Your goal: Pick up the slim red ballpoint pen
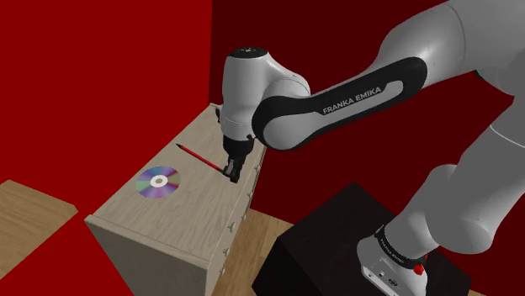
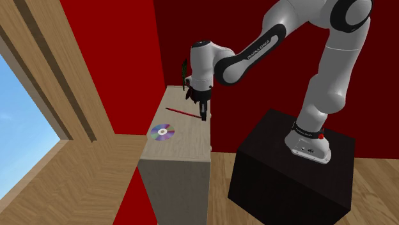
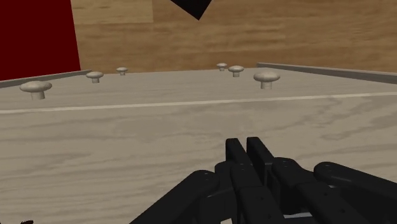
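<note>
A slim red pen (image 1: 200, 157) lies slanted across the top of a light wooden dresser (image 1: 181, 214); it appears again as a thin red line (image 2: 182, 112) in the second exterior view. My black gripper (image 1: 230, 173) points down at the dresser's front edge, right at the pen's nearer end. Its fingers (image 3: 236, 153) are pressed together with a hair-thin gap, over the dresser near that edge. The pen can't be made out in the wrist view. The gripper (image 2: 203, 117) is also in the second exterior view.
A shiny disc (image 1: 158, 182) lies on the dresser top, toward the shoulder view's left of the pen. Drawer knobs (image 3: 266, 77) stick out of the dresser front. Red walls stand behind. The black stand (image 1: 336, 244) sits on the wooden floor beside the dresser.
</note>
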